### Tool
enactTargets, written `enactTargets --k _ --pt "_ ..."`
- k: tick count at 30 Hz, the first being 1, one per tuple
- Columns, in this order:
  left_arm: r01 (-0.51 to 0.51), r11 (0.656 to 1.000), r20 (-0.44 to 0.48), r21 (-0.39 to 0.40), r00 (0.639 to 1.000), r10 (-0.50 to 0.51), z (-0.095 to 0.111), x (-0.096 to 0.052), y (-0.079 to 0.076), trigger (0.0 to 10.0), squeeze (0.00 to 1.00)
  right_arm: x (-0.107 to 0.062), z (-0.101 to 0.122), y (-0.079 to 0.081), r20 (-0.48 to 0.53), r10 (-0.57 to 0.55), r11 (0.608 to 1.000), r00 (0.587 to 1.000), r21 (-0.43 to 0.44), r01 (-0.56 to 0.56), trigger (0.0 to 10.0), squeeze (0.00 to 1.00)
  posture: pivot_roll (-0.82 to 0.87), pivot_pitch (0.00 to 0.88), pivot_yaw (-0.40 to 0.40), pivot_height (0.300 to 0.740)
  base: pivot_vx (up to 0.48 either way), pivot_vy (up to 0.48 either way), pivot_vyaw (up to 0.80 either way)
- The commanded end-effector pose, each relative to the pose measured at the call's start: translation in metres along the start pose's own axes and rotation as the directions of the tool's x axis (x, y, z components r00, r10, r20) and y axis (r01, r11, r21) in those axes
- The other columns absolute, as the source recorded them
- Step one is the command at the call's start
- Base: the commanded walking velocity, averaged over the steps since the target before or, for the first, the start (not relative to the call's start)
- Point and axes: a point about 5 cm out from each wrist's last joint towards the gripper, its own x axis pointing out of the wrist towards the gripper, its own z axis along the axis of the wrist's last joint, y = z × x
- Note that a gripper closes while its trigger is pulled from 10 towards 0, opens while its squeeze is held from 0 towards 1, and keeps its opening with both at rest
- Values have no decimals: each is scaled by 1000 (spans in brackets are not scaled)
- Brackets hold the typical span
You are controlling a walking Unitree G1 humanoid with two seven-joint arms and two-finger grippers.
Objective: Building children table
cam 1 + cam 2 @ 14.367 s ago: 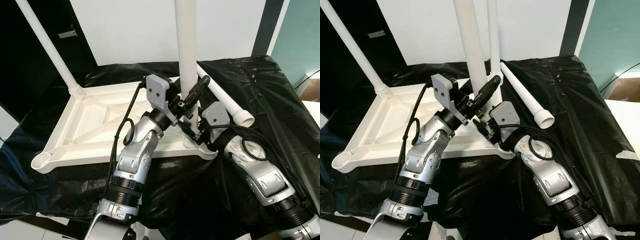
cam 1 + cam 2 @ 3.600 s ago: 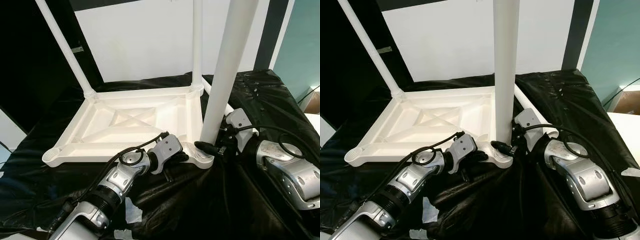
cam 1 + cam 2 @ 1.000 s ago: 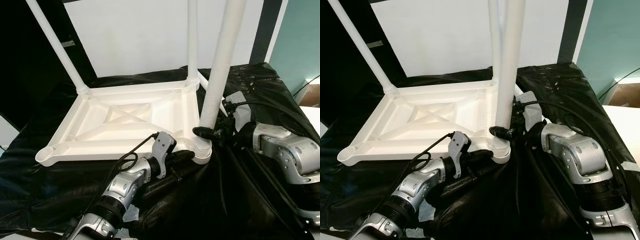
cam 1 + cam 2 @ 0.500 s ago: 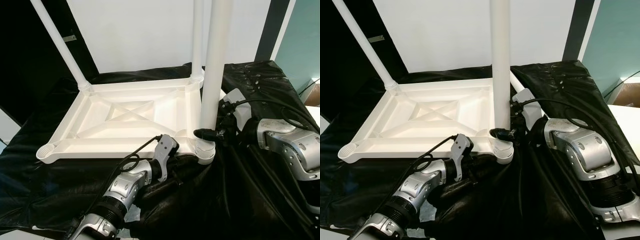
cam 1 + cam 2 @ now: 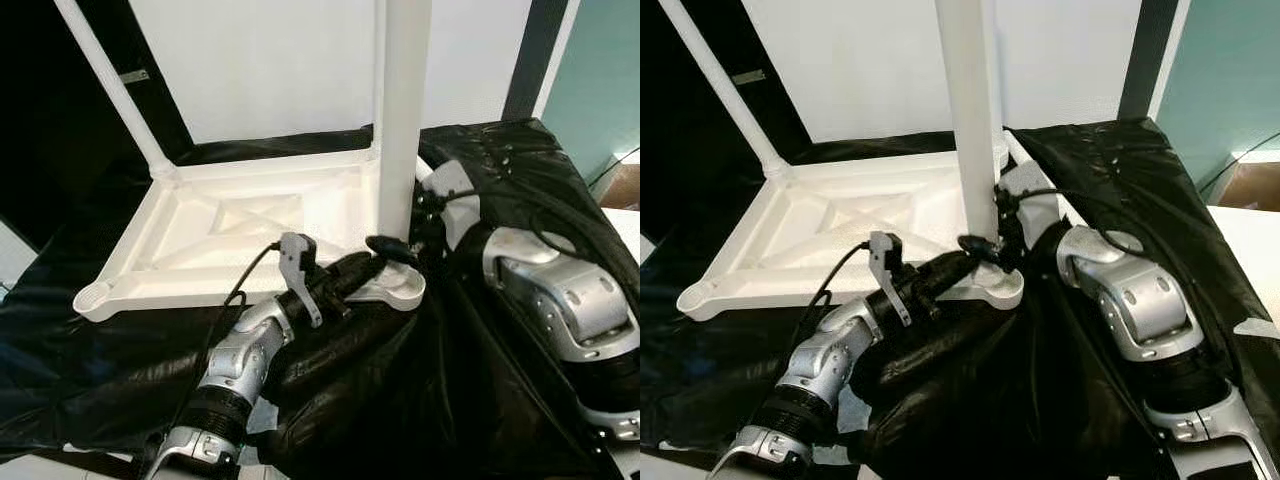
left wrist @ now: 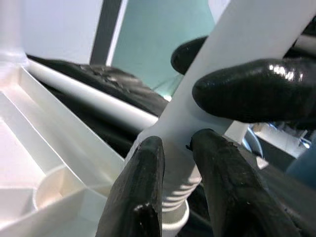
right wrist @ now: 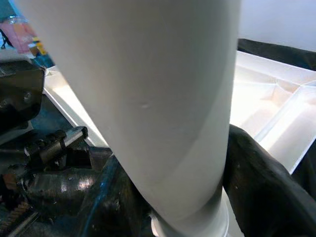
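White plastic tabletop (image 5: pixel 230 240) lies upside down on black sheeting (image 5: pixel 500 400) draped over the desk, its near rim close to the sheet's front folds, with open sheeting to the right. A white leg (image 5: pixel 403 120) stands upright in the near right corner socket (image 5: pixel 395 288). The right pincer (image 5: pixel 385 247) pinches this leg just above the socket. The left pincer (image 6: pixel 177 163) reaches the socket's ribbed collar, fingers (image 6: pixel 138 197) slightly parted against it. Two more legs rise from the far corners. No writing is legible.
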Motion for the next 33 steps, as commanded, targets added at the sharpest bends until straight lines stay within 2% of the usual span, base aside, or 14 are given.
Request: enactTargets --k 1,3,4,7,8,10,13,14,16,18,21,22,24,33 --pt "63 998 53 -8 997 -62 9 -2 -3 10000 0 4 0 10 -5 60 998 998 16 -59 10000 0 -120 0 119 740 0 0 0" --pt "94 995 149 -44 985 -87 25 -1 -5 10000 0 5 2 6 -28 26 1000 999 -8 -26 10000 0 -122 0 118 740 0 0 0" --pt "94 995 149 -44 985 -87 25 -1 -5 10000 0 5 2 6 -28 26 1000 999 -8 -26 10000 0 -122 0 118 740 0 0 0" --pt "120 990 277 -72 956 -95 48 1 -5 10000 0 6 -3 0 -91 -25 996 996 -89 17 10000 0 -121 0 114 740 0 0 0" --pt "120 990 277 -72 956 -95 48 1 -5 10000 0 6 -3 0 -91 -25 996 996 -89 17 10000 0 -121 0 114 740 0 0 0" --pt "128 988 363 -83 928 -90 65 -1 -5 10000 0 3 -7 -4 -120 -56 996 991 -76 47 10000 0 -121 0 114 740 0 0 0" --pt "128 988 363 -83 928 -90 65 -1 -5 10000 0 3 -7 -4 -120 -56 996 991 -76 47 10000 0 -121 0 114 740 0 0 0" --pt "132 988 392 -85 916 -89 71 -2 -6 10000 0 1 -8 -7 -137 -71 995 988 -74 61 10000 0 -121 0 114 740 0 0 0" --pt "176 982 473 -70 873 -123 91 -6 -11 10000 0 -6 -17 -21 -239 -154 985 959 -108 131 10000 0 -123 0 114 740 0 0 0" --pt "176 982 473 -70 873 -123 91 -6 -11 10000 0 -6 -17 -21 -239 -154 985 959 -108 131 10000 0 -123 0 114 740 0 0 0" --pt "189 981 479 -32 865 -151 98 -7 -14 10000 0 -12 -29 -35 -336 -255 957 906 -218 188 10000 0 -119 0 112 740 0 0 0" --pt "189 981 479 -32 865 -151 98 -7 -14 10000 0 -12 -29 -35 -336 -255 957 906 -218 188 10000 0 -119 0 112 740 0 0 0" --pt "141 990 438 17 889 -134 93 -5 -13 10000 0 -15 -40 -37 -388 -276 948 879 -260 183 10000 0 -117 0 112 740 0 0 0" --pt "133 991 396 21 909 -131 86 -4 -15 10000 0 -13 -38 -32 -377 -256 952 890 -260 163 10000 0 -117 0 111 740 0 0 0"
